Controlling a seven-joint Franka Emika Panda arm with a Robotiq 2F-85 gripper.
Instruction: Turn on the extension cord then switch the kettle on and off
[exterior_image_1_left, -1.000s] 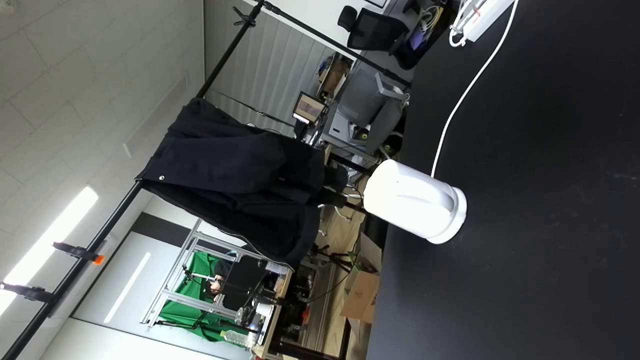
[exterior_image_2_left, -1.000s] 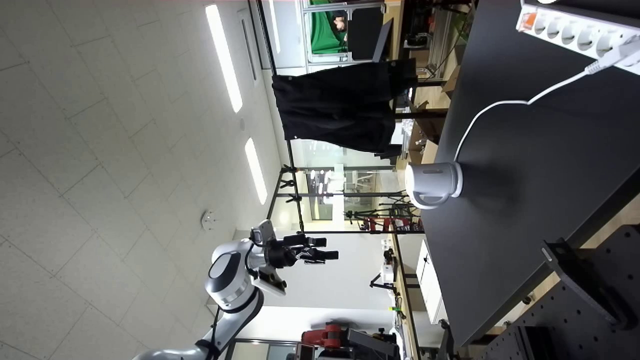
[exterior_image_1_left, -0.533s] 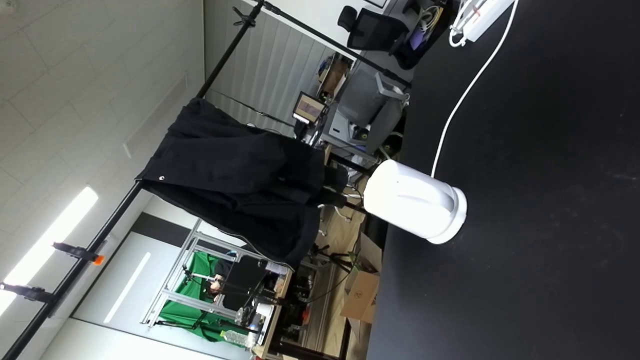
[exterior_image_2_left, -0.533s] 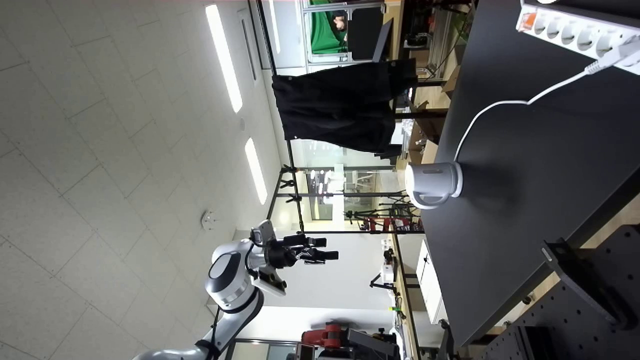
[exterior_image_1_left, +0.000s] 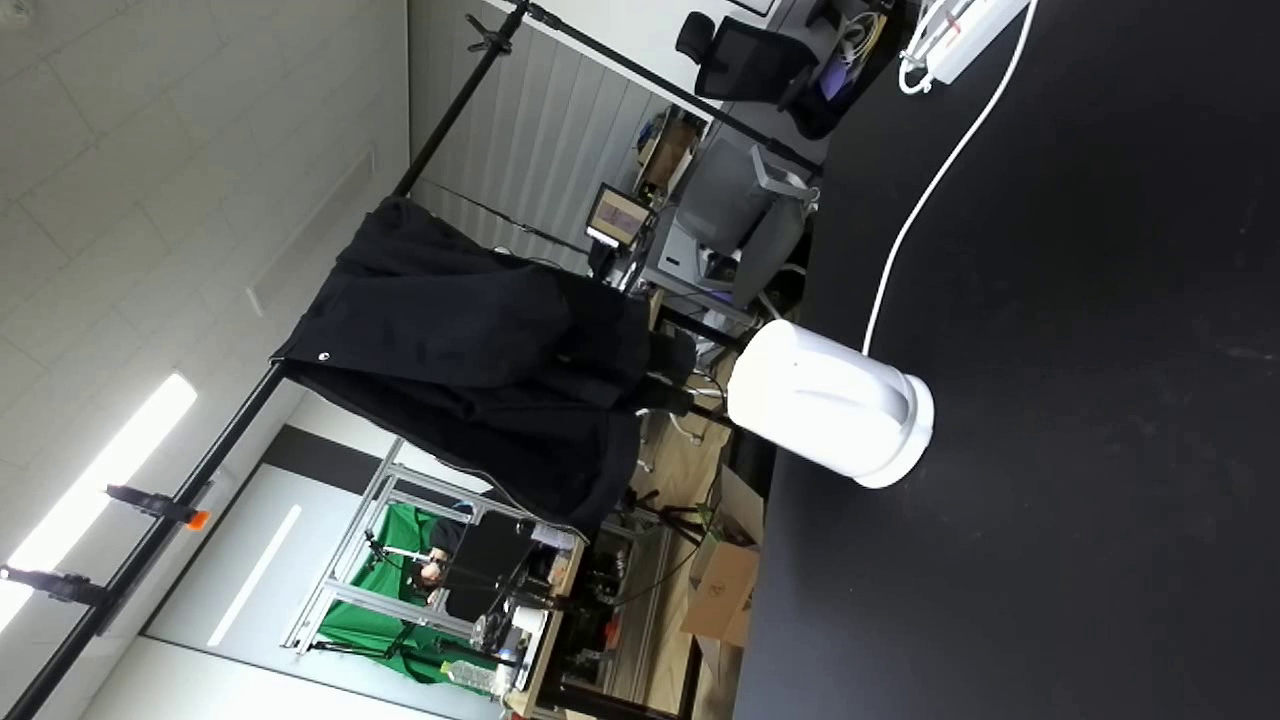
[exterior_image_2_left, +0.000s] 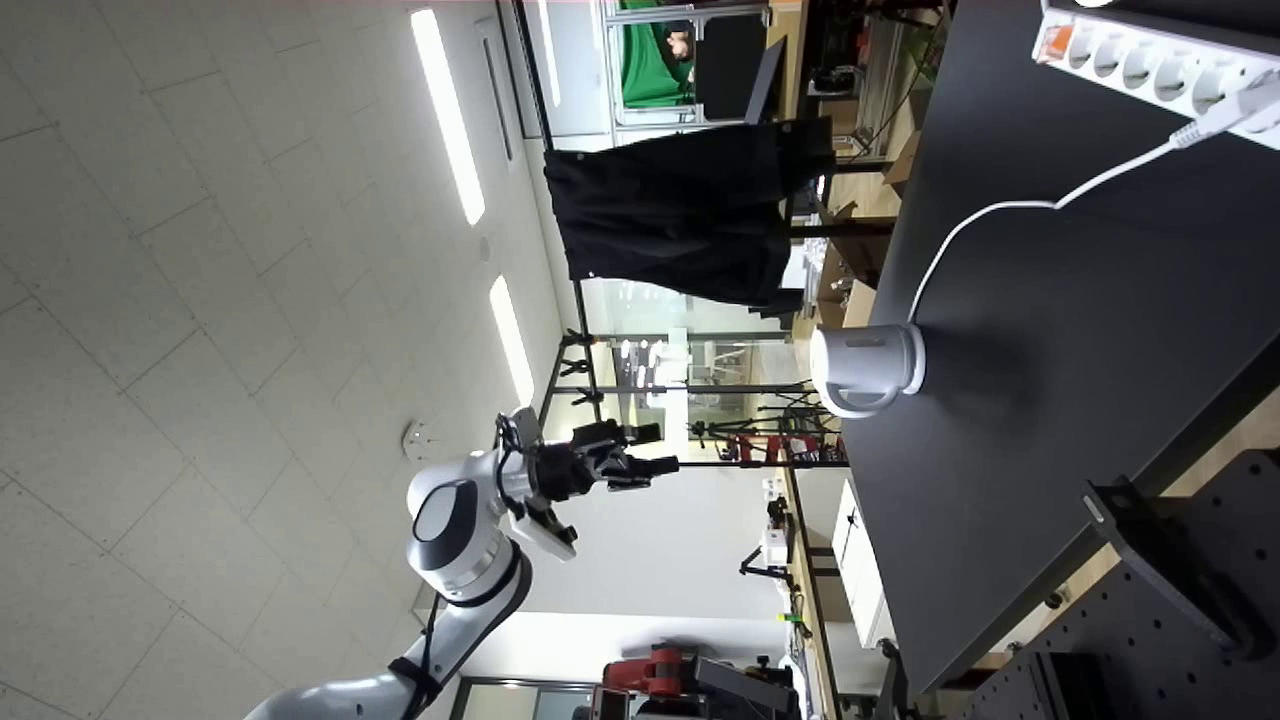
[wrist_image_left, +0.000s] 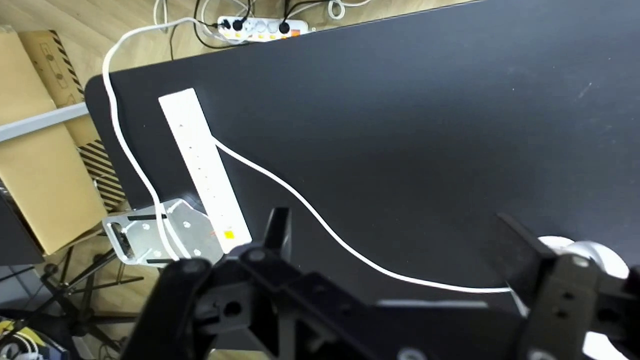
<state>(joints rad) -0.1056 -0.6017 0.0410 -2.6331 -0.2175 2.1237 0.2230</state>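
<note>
As the wrist view shows, the extension cord (wrist_image_left: 206, 170) lies at left on the black table (wrist_image_left: 400, 125), a white cable (wrist_image_left: 320, 220) running right. The gripper (wrist_image_left: 390, 215) hangs above, fingers spread; at right stands the kettle (wrist_image_left: 606, 259), partly hidden.

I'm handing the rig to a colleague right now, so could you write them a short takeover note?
The hand: open, holding nothing, raised above the table.
The extension cord: on the table, orange switch at one end.
The kettle: upright on the table, its cable running to a plug in the extension cord.
Done: nothing confirmed; the views don't show whether either is switched on.
Left, probably: turn on the extension cord, then switch the kettle on and off.
</note>
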